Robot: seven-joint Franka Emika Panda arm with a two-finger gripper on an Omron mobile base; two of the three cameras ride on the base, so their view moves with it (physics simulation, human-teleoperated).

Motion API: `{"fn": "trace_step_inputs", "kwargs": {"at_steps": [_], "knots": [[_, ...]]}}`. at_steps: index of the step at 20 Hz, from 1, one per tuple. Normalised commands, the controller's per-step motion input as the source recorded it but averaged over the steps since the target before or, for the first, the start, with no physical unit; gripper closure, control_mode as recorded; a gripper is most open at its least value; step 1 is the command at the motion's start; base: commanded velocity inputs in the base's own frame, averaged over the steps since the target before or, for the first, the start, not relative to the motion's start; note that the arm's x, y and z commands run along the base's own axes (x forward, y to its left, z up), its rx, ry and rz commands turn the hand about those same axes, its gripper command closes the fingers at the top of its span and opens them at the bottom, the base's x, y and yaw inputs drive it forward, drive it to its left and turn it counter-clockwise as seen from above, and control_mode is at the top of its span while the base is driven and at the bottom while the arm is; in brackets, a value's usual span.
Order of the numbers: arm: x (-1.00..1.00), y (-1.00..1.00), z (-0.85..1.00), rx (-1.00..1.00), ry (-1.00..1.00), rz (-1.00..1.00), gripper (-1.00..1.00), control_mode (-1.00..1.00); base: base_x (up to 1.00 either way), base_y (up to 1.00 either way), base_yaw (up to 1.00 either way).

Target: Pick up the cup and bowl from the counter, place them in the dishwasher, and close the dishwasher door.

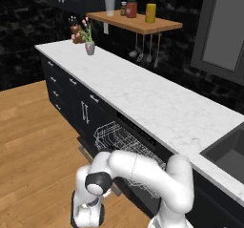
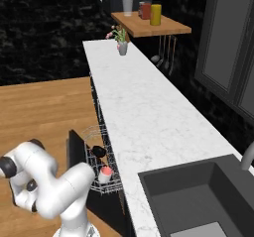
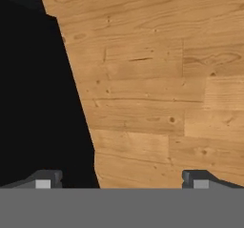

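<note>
In the hand view, the gripper (image 3: 122, 179) has its two tips wide apart at the bottom of the frame, with nothing between them: the jaws are open and empty. Behind them lies the wooden floor (image 3: 157, 79), and a flat black surface occupies the left side of that frame; whether it is the dishwasher door cannot be confirmed from there.

In the right base view, the arm (image 2: 49, 186) is folded low at the lower left. Just beyond it, left of centre, the dishwasher door (image 2: 75, 154) stands partly raised beside the extended white wire rack (image 2: 94, 132) of the dishwasher (image 2: 106, 208). The cup (image 2: 104, 174), red top visible, sits in the rack's near end; the bowl (image 2: 98, 151) lies in the rack just behind it.

The counter (image 2: 144, 112) runs from the lower right toward the upper centre, with a sink (image 2: 198, 201) at the lower right. At its far end stands a vase with flowers (image 2: 122, 45). A wooden shelf (image 2: 149, 27) with jars is at the top.
</note>
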Motion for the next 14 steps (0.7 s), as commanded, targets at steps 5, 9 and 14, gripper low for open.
{"fn": "trace_step_inputs", "kwargs": {"at_steps": [5, 9, 14], "knots": [[0.70, -0.14, 0.46, -0.59, -0.34, 0.00, -1.00, -1.00, 0.00, 0.00, 0.00], [0.76, -0.30, 0.40, -0.56, -0.32, 0.00, -1.00, -1.00, 0.00, 0.00, 0.00], [0.78, -0.38, 0.27, -0.54, -0.28, 0.00, -1.00, -1.00, 0.00, 0.00, 0.00]]}}
